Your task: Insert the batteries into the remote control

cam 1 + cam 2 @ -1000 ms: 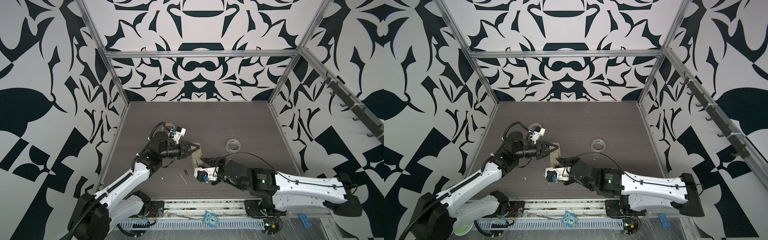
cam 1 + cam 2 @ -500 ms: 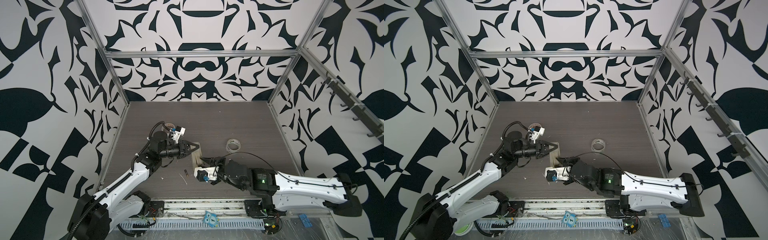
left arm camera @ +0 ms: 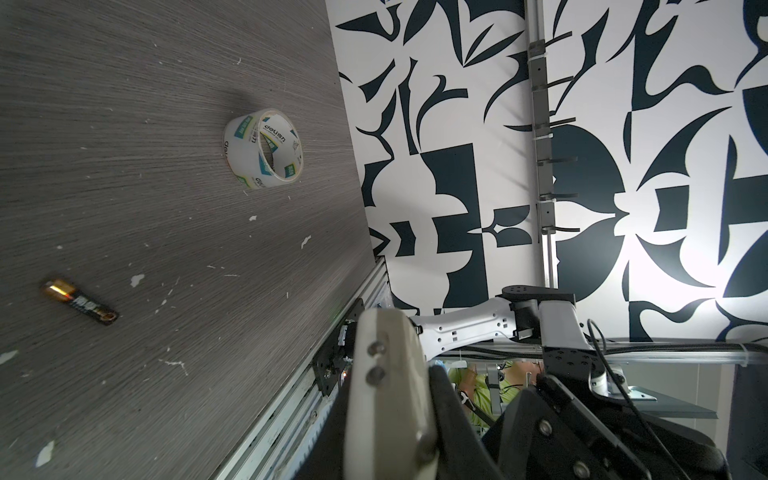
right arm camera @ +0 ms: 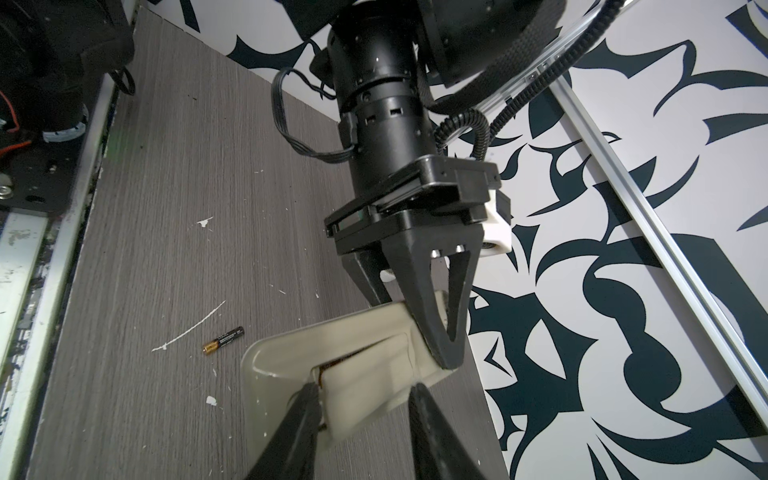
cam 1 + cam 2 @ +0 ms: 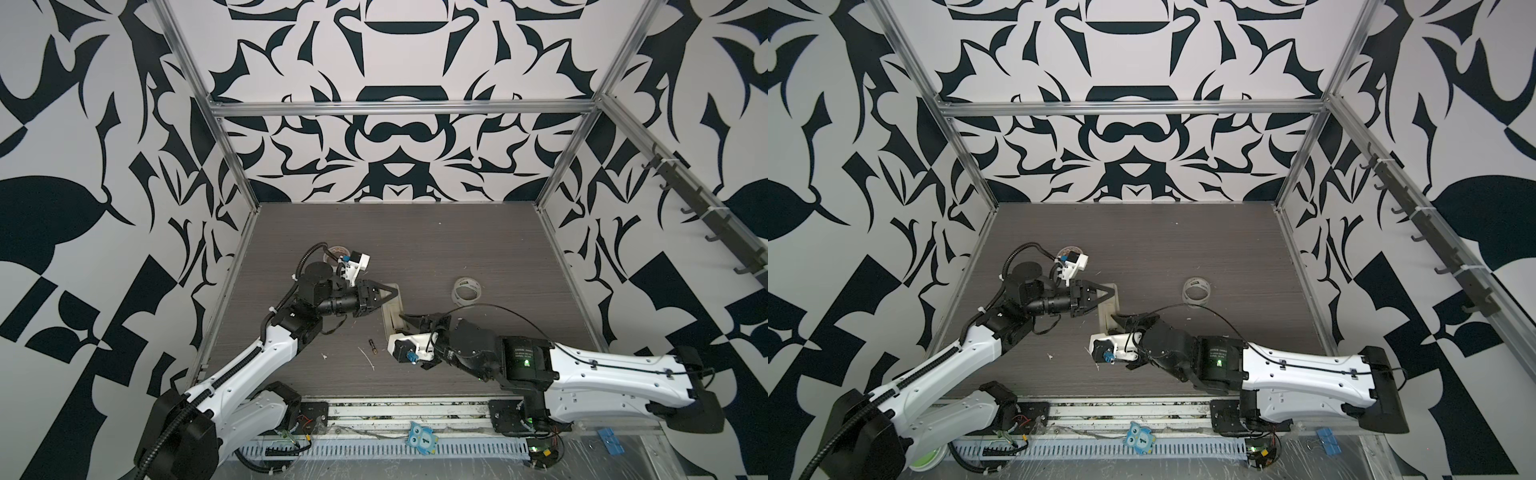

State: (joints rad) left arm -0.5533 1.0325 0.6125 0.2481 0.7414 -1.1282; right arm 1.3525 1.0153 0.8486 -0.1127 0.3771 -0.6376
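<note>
- Left pincer (image 5: 394, 293): clenched on the far end of the remote control (image 5: 392, 316), a smooth beige plastic slab lying back up.
- Battery (image 5: 372, 347): slim dark cylinder with a gold tip, loose on the grained grey desk (image 5: 478, 249).
- Right pincer (image 4: 365, 415): jaws astride the compartment (image 4: 365, 357); cannot tell whether it grips.
- Step, likely: seating cells. Next: fetch the loose one.
- Tape roll (image 5: 466, 291): clear ring.

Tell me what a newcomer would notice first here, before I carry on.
The loud black-and-white walls surround everything. Mid-table, the left gripper clamps one end of the beige-backed remote control while the right gripper straddles its back. One battery lies loose on the table nearby, toward the front edge; a clear tape roll sits apart on the right.
</note>
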